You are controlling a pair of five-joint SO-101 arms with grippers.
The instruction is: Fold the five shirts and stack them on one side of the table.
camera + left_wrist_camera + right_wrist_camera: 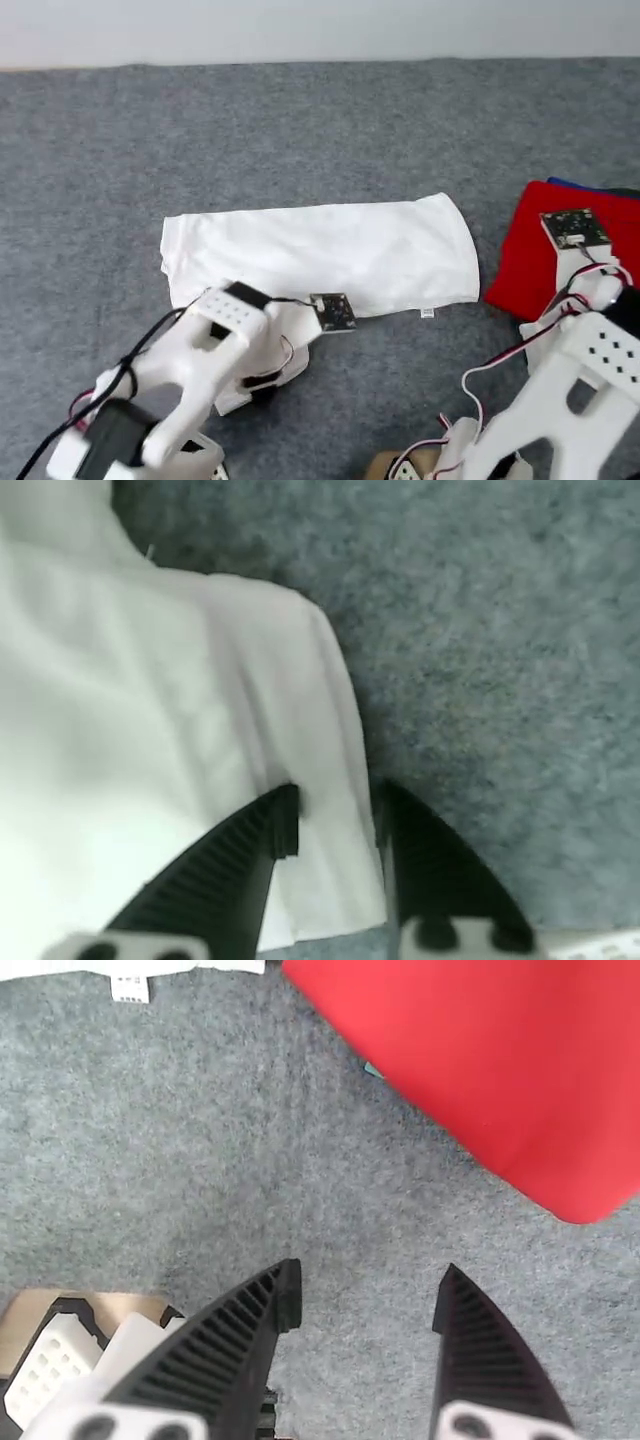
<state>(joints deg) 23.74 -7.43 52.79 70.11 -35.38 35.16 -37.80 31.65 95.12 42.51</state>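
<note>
Fingers (250, 850) pinching the lower-left hem of the white shirt (320, 250), mid-frame on the table (300, 120), the left gripper (335, 805) should lift that end squarely over the other. The right gripper (365, 1280), fingers spread, hangs beside the red shirt (540, 250) at right.

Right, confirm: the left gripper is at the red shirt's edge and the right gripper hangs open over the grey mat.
Wrong shirt: the left wrist view shows the left gripper at the edge of the white shirt. The right gripper does hang open over the grey mat.
</note>
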